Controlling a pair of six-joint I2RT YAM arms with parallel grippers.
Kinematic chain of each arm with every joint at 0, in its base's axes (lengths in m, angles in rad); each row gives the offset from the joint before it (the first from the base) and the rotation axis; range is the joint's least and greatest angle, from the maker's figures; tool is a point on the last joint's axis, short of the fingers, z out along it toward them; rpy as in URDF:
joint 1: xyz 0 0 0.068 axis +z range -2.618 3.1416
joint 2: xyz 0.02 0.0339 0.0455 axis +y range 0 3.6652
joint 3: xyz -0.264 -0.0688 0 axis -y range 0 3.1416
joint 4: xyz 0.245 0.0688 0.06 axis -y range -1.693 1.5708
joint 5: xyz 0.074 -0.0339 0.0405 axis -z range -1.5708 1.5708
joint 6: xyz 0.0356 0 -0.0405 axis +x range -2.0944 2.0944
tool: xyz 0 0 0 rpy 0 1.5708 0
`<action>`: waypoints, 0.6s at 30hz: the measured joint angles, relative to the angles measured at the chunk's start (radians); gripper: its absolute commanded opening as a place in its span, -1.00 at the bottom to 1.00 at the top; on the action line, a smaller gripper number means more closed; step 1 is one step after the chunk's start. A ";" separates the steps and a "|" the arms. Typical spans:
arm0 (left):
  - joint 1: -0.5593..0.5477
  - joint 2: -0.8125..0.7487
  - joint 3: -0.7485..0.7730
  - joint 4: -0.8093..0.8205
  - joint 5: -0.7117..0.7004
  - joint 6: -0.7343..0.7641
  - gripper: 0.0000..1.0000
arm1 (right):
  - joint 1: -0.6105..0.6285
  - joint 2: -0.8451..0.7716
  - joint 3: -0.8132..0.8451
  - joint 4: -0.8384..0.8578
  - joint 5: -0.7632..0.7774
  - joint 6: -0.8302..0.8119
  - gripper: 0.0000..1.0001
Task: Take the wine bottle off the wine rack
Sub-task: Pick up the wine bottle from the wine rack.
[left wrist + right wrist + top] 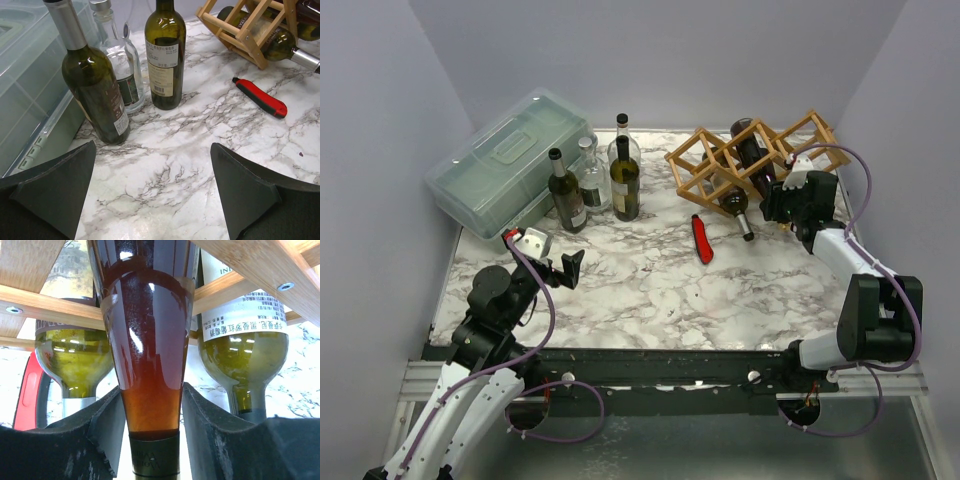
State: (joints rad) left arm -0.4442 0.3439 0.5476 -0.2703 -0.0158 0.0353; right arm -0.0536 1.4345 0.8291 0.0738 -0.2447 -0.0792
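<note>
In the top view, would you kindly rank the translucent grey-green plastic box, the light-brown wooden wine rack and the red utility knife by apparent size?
Grey-green plastic box, narrowly
wooden wine rack
red utility knife, clearly smallest

My tabletop [650, 290] is white marble with grey-brown veining. At one o'clock, the wine rack [720, 160] is light-brown wood. The wine bottle [150, 340] is amber-brown with a dark capsule. The neighbouring bottles [75, 360] are olive green. My right end effector [151, 410] is black. The knife [702, 240] at twelve o'clock is red and black, and the box [500, 165] at eleven is translucent green-grey.
</note>
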 measured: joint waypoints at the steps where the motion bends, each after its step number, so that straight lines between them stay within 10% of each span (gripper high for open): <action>1: 0.000 0.000 0.000 0.000 0.000 0.000 0.97 | 0.000 0.000 0.000 0.000 0.000 0.000 -0.11; 12: 0.000 -0.001 0.000 0.000 0.000 0.000 0.97 | 0.000 -0.002 0.000 -0.002 0.001 -0.003 -0.97; 18: 0.000 -0.001 0.000 0.000 0.000 0.000 0.97 | 0.000 -0.020 0.000 -0.020 0.015 -0.009 -1.00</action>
State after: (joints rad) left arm -0.4442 0.3428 0.5476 -0.2703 -0.0158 0.0357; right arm -0.0536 1.4147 0.8288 0.0540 -0.2298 -0.0879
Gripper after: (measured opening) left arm 0.987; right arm 0.420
